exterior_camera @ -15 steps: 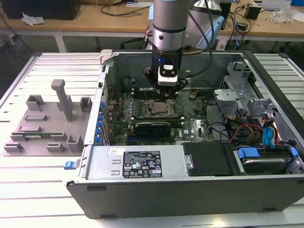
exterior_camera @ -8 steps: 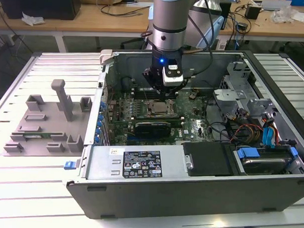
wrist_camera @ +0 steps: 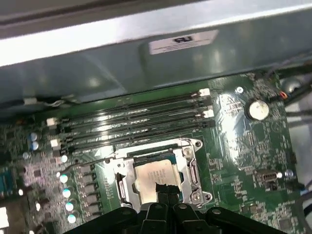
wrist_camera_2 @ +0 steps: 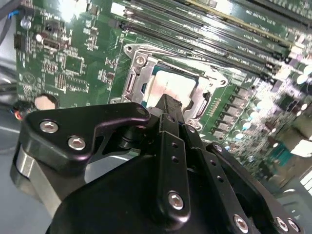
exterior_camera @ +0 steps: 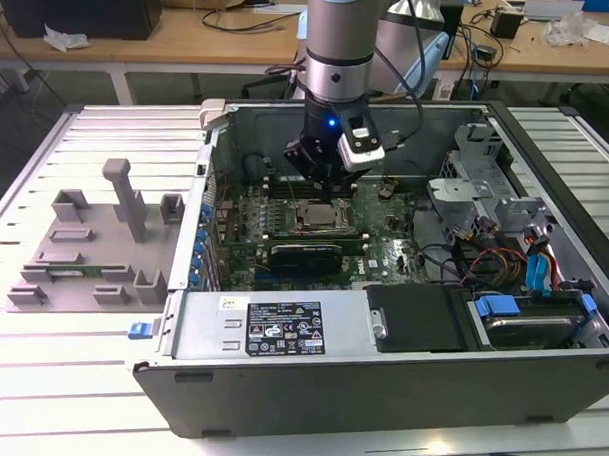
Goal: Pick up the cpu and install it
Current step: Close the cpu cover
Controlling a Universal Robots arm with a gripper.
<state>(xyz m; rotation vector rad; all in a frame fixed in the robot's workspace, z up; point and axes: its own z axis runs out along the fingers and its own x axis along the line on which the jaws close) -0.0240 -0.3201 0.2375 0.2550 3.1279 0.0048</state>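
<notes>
The cpu (wrist_camera: 155, 176) lies flat inside the metal-framed socket (wrist_camera: 192, 168) on the green motherboard, silver top up. It is also seen in the second wrist view (wrist_camera_2: 171, 88) and in the exterior view (exterior_camera: 318, 219). My gripper (wrist_camera: 166, 191) hangs straight above the socket, a short way over the chip. Its black fingers are pressed together with nothing between them, and their tips cover one edge of the chip in both wrist views. In the second wrist view the gripper (wrist_camera_2: 168, 104) points down at the cpu. In the exterior view the gripper (exterior_camera: 322, 192) is inside the open computer case.
Black memory slots (wrist_camera: 136, 122) run beside the socket toward the case wall (wrist_camera: 146, 63). A power supply (exterior_camera: 271, 327) fills the near side of the case, and drive cages with cables (exterior_camera: 524, 256) stand on the exterior view's right. A grey fixture tray (exterior_camera: 94, 246) lies outside on the left.
</notes>
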